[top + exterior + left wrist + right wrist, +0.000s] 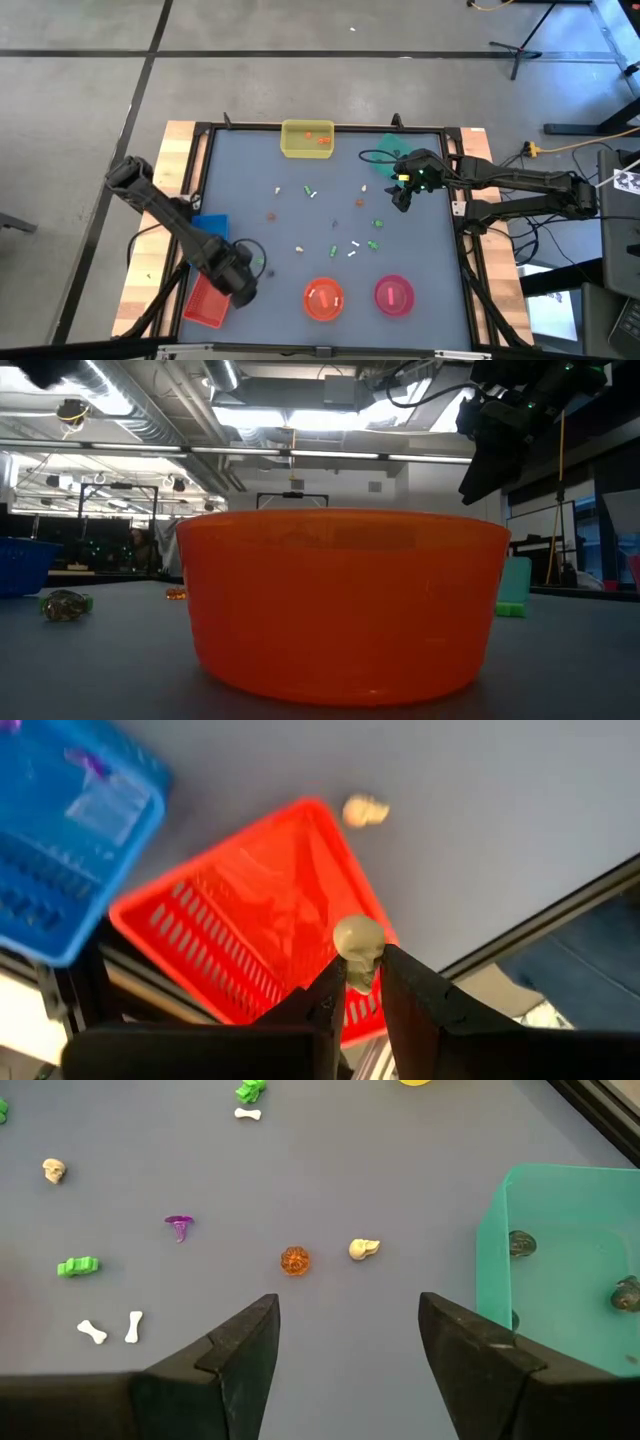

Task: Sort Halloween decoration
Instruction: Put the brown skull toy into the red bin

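Two dark arms are before you at the grey table (300, 230); the left gripper (362, 988) hangs above the red slotted plastic basket (250, 920) at the table's near left corner, its two fingers pinched narrow on a small beige skull trinket (358, 948); the skull stands clear of the basket, held at the fingertips; a second beige skull (365, 811) lies on the table just beyond the basket's right edge; the blue slotted plastic basket (60, 850) sits just beside the red one.

You will find the right gripper (347, 1345) at the far right of the table, raised off the surface, its fingers spread wide and holding nothing; it hovers near the teal plastic tray (560, 1260), which contains dark grey rounded trinkets (521, 1243); on the table ahead of its fingers lie an orange pumpkin-like bead (294, 1260) and a beige skull piece (363, 1249), near each other but apart; farther off are a purple trinket (179, 1227), green pieces (77, 1266), and two white bones (112, 1328).

Note the yellow plastic tray (307, 139) at the far edge with orange pieces inside; the orange round bowl (323, 298) and the pink round bowl (394, 294) stand side by side at the near edge; remaining trinkets lie scattered mid-table.
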### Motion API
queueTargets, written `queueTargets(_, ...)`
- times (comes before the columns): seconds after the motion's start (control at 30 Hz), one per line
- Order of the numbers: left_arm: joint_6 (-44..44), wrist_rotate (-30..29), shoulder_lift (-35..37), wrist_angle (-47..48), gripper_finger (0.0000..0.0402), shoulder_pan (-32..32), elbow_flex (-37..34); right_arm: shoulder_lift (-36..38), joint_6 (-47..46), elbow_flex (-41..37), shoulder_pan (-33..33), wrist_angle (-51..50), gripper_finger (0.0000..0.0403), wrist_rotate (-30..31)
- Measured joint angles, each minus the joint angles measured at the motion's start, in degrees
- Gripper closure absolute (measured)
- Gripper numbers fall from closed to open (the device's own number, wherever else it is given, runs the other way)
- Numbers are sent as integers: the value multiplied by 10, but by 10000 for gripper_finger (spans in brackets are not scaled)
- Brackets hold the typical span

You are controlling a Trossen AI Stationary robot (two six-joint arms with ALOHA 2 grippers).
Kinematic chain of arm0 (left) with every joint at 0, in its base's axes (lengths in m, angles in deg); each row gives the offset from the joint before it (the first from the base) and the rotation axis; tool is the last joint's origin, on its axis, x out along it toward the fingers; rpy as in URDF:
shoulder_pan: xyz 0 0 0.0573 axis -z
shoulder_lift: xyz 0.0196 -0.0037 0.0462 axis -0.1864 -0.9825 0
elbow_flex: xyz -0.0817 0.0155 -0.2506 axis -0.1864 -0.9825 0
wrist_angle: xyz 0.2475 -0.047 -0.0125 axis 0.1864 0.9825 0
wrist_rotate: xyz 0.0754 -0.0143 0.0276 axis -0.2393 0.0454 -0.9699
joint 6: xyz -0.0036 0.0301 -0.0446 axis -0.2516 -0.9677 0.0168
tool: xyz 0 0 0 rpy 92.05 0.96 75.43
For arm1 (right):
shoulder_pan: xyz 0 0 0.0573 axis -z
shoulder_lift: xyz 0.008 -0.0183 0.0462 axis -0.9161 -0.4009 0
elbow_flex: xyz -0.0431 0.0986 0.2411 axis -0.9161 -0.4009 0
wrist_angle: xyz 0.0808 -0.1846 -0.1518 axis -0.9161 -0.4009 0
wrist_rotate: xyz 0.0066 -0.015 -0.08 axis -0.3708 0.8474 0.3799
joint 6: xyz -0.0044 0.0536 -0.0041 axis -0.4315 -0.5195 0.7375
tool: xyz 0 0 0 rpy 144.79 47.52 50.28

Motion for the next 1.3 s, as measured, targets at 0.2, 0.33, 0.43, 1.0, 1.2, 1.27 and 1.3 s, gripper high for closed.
queueTargets(0.2, 25, -2, 0, 0, 354, 46, 0, 0, 0, 0, 0, 0, 164, 0)
queueTargets(0.33, 25, 0, 0, 0, 353, 66, 0, 0, 0, 0, 0, 0, 164, 0)
queueTargets(0.43, 26, 1, 0, 0, 353, 74, 0, 0, 0, 0, 0, 0, 164, 0)
queueTargets(1.0, 25, -40, 0, 30, 293, 79, 0, 0, 0, 0, 0, 0, 164, 0)
queueTargets(1.2, 20, -149, 0, 20, 268, 74, 0, 0, 0, 0, 0, 0, 164, 0)
queueTargets(1.27, -16, -183, 0, 6, 268, 65, 0, 0, 0, 0, 0, 0, 164, 0)
queueTargets(1.3, -45, -198, 0, -5, 267, 59, 0, 0, 0, 0, 0, 0, 164, 0)
